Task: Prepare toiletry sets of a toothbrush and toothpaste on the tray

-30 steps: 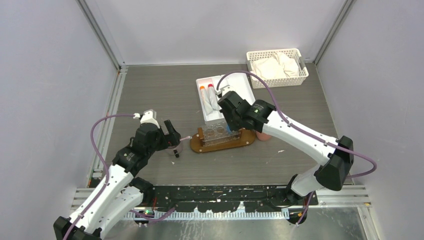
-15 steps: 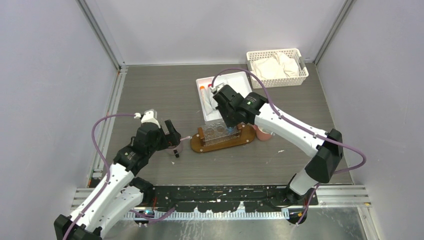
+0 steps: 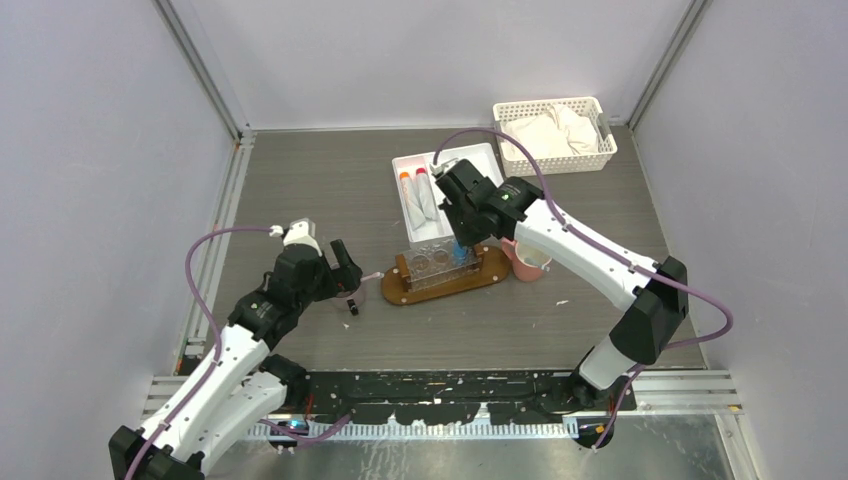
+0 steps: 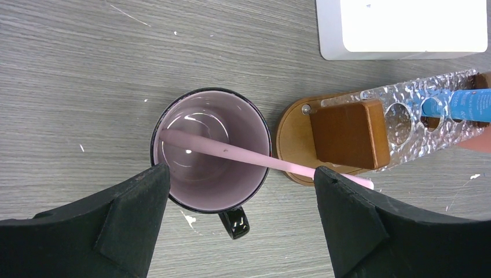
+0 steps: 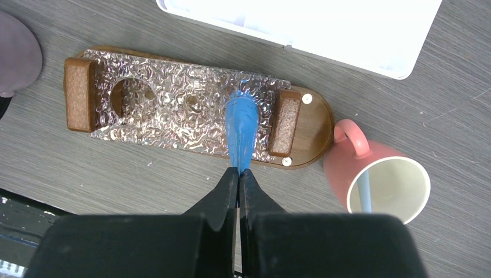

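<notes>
We can read no brand anywhere. The small blue toothpaste tube point(image 5: 240, 124) carries some white print (seen at the right edge of the left wrist view), but it is too blurred to make out. The two white-grey toothpaste tubes point(image 3: 420, 200) with orange-red caps show no lettering we can read.

The right jaws are pressed fully together on the flat crimped end of the blue tube, at the middle of the right wrist view. The tube's other end appears to sit in a round hole of the clear dimpled plastic rack point(image 5: 173, 110), beside the rack's right-hand wooden block. That rack rests on the flat brown wooden oval tray point(image 5: 315, 124), which lies across the middle of the top view on the grey wood-grain surface point(image 3: 300, 180).

The left jaws stand wide apart and hold nothing. In the left wrist view one black finger point(image 4: 127, 226) fills the lower left and the second finger point(image 4: 359, 226) the lower right, with the black-rimmed lilac mug point(image 4: 197, 133) between them. A slim pink toothbrush point(image 4: 243, 156) leans across that mug, and its free end reaches past the oval tray's rounded end toward the lower-right finger (we cannot tell whether they touch).

Just right of the oval tray stands a pink mug point(image 5: 340, 165) with a pale blue stick point(image 5: 363, 194) in it. The white-grey tubes lie in the white rectangular tray point(image 3: 470, 165), just above the oval tray in the top view. A white lattice basket point(image 3: 560, 163) of white cloths point(image 3: 550, 130) sits at the upper right.
</notes>
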You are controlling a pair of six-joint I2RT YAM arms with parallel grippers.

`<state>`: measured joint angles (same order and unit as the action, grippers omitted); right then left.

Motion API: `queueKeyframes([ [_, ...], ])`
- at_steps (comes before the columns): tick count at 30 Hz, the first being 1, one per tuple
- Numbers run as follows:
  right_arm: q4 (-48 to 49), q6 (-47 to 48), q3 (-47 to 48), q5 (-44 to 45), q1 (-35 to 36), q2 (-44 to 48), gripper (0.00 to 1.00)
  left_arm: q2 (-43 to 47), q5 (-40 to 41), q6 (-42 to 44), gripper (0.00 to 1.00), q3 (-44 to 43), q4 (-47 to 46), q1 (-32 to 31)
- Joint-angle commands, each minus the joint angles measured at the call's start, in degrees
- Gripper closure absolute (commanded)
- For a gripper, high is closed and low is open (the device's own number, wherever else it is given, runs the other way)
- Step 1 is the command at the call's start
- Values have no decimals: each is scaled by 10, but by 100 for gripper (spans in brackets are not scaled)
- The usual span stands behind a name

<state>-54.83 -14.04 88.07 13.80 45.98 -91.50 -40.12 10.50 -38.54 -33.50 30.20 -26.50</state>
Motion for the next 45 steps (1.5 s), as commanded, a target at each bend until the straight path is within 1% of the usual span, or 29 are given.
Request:
queueKeyframes([
  [1, 23, 1, -3, -8, -15, 9, 93, -1, 9, 5, 5, -5, -26, 2],
  [2, 24, 1, -4, -9, -17, 8, 93, -2, 9, 6, 5, -5, -27, 2],
  [3, 25, -1, -5, -11, -18, 9, 90, -3, 9, 6, 5, -6, -26, 2],
  [4, 26, 1, -6, -17, -19, 10, 85, -4, 9, 7, 5, -6, -26, 2],
  [6, 30, -2, -6, -29, -18, 22, 69, -5, 11, 8, 5, -8, -24, 2],
  [7, 33, -3, -5, -34, -19, 31, 65, -5, 12, 9, 5, -8, -23, 2],
  [9, 37, -4, 5, -34, -21, 53, 60, -6, 13, 10, 5, -10, -21, 2],
  [11, 35, -7, 27, -33, -35, 69, 58, -7, 16, 11, 5, -11, -19, 2],
  [15, 68, -19, 72, -22, -100, 72, 52, -10, 20, 13, 4, -12, -20, 2],
  [18, 77, -27, 138, -73, -151, 4, 52, -18, 20, 16, 4, -19, -17, 2],
  [19, 75, -23, 169, -91, -159, -41, 52, -21, 19, 16, 3, -20, -17, 2],
  [20, 64, -19, 210, -108, -163, -67, 52, -23, 18, 17, 3, -21, -17, 2],
  [21, 44, -13, 258, -125, -165, -127, 52, -24, 17, 16, 2, -21, -18, 2],
  [24, -6, 5, 401, -195, -166, -262, 55, -31, 18, 17, 0, -23, -21, 2],
  [25, -24, 12, 460, -207, -167, -301, 56, -35, 18, 18, 0, -24, -21, 2],
  [27, -52, 18, 543, -208, -171, -382, 57, -45, 19, 20, 0, -34, -18, 2],
  [28, -58, 19, 575, -215, -176, -415, 59, -49, 19, 20, 0, -38, -16, 2],
  [30, -51, 11, 608, -238, -187, -465, 61, -54, 18, 22, 0, -45, -14, 3],
  [31, -43, 8, 614, -253, -194, -489, 62, -55, 17, 23, 0, -47, -14, 2],
  [33, -22, 9, 607, -283, -203, -507, 65, -58, 18, 26, 0, -51, -14, 2],
  [35, -3, 18, 583, -307, -204, -510, 66, -62, 20, 28, 0, -51, -16, 2],
  [38, 33, 28, 529, -338, -202, -499, 66, -69, 22, 27, 0, -48, -19, 2],
  [42, 54, 44, 479, -323, -196, -483, 66, -76, 16, 23, 0, -46, -28, 2],
  [45, 100, 50, 420, -330, -190, -449, 66, -78, 16, 21, 0, -44, -33, 2],
])
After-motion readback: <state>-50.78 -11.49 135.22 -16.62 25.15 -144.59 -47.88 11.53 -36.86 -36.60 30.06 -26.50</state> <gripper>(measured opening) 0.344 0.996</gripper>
